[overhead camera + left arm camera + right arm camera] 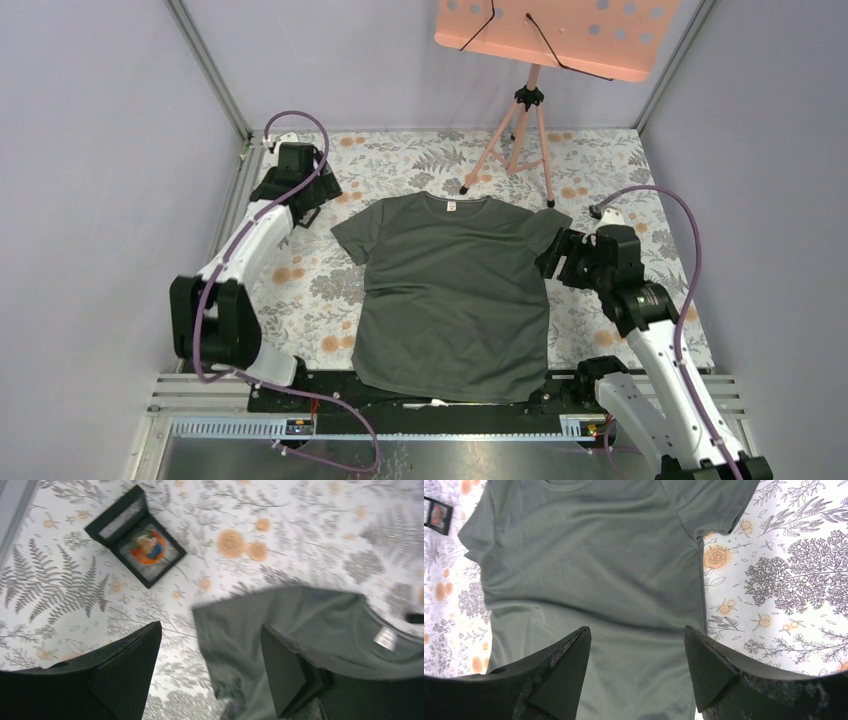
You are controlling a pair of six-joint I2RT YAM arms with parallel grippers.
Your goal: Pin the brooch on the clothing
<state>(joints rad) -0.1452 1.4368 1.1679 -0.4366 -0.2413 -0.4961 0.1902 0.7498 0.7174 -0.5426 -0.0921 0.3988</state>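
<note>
Top external: dark grey-green T-shirt [455, 290] spread flat and front up on floral tabletop [600, 170], collar at the far end. Left tool [308, 203] off the shirt, out past the sleeve on the left-arm side, above bare tabletop. Right tool [556, 255] at the outer edge of the opposite sleeve. Salmon perforated stand on tripod [530, 110] beyond the collar.

Left wrist: left tool [211, 627] with jaws spread wide, nothing between them, gripping nothing. Brooch [148, 549], orange-brown and roundish with a touch of blue on it, seated in open black case [117, 522]. Case on tabletop, well clear of the shirt, out beyond the near sleeve about level with the collar. From the tool: ahead of the fingertips and off toward the left finger, no contact. Sleeve hem lying below the gap, nearer the right finger.

Right wrist: right tool [636, 628] likewise spread and empty, hovering at the outer edge of the near sleeve. Case [436, 514] visible past the far sleeve, cut by the frame edge, well apart from this tool. Brooch too small to make out from here.

Labels: small white tag [385, 638] inside the back of the shirt's neck, blurred, print unreadable. Same tag from above [451, 205] with a reddish speck on it, also unreadable.
</note>
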